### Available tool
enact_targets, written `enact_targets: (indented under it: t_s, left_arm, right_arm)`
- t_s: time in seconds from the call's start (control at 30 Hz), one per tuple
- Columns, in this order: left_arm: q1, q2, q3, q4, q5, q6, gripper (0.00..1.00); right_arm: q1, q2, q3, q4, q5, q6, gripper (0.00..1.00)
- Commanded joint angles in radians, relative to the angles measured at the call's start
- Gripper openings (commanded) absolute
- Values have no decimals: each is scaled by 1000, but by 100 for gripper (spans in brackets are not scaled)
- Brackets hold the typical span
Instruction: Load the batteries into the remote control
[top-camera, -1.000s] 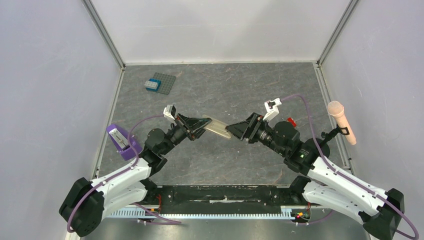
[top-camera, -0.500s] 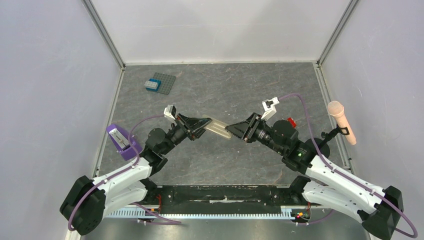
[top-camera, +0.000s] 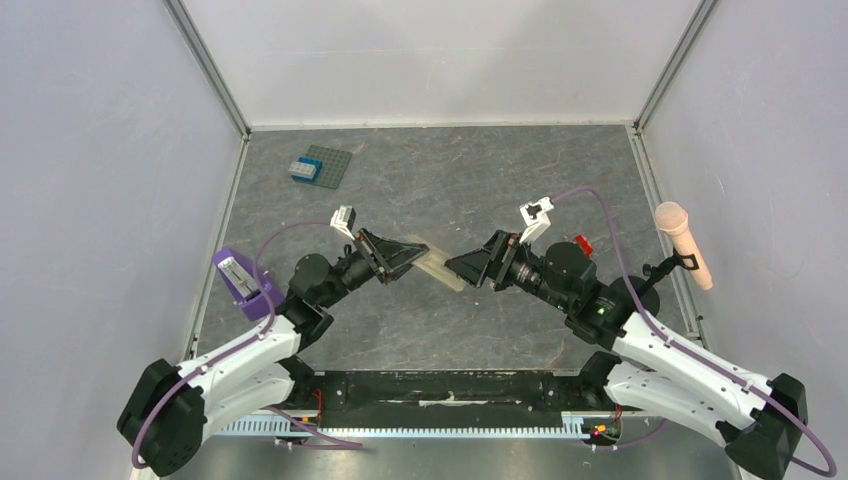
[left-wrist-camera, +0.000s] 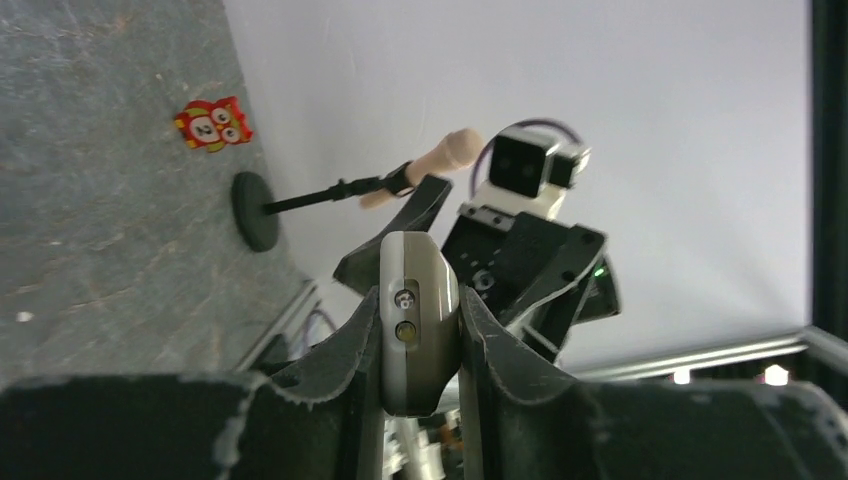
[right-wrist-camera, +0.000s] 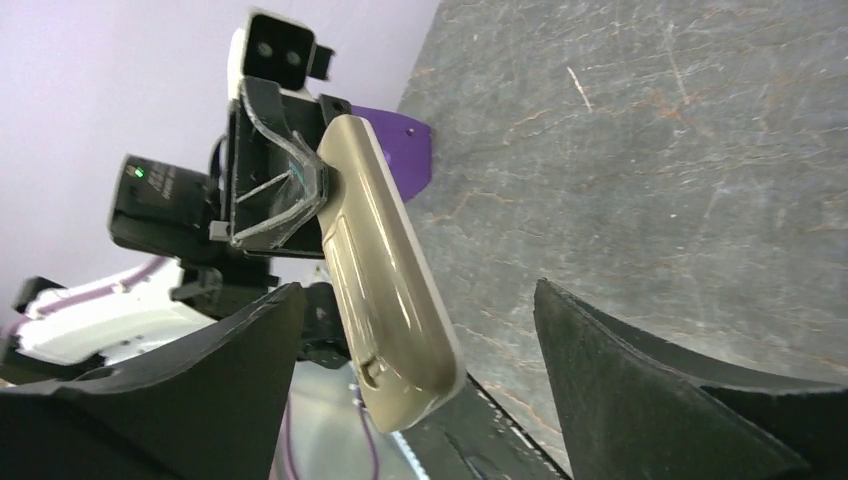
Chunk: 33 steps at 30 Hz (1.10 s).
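The left gripper (top-camera: 415, 250) is squeezed tight on one end of the remote control (right-wrist-camera: 385, 270), holding it up off the table (top-camera: 480, 190), and the right gripper (right-wrist-camera: 412, 300) has its fingers spread wide around the remote control's other end, not touching it.

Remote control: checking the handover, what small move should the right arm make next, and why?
Probably close the right gripper on the free end of the remote control: its jaws stand open either side of it; the left gripper clamps the other end.
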Motion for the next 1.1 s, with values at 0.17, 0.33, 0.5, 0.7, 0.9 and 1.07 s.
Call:
enact_targets:
  t_s: [0.17,0.33,0.5,0.7,0.9,1.07]
  left_arm:
    - [3,6,167,-297,293,463,2]
    - [2,40,231,-285,495,572,2]
    - [2,43,240,-236,616,615,2]
    - [1,40,223,-201,664,616,2]
    - [0,52,213,-150,644,576,18]
    - [2,46,228,-264,537,625,68]
  right_arm:
    - [2,42,164,-152,-246,-469,91]
    - [2,116,186,-226,-442,-581,90]
    - [2,158,150,-230,-524,-582,71]
    - [2,151,56,-113,-613,-506,51]
    - [2,168,17,23,-657,-388,13]
    - [2,185,59,-54,-513,-416,0]
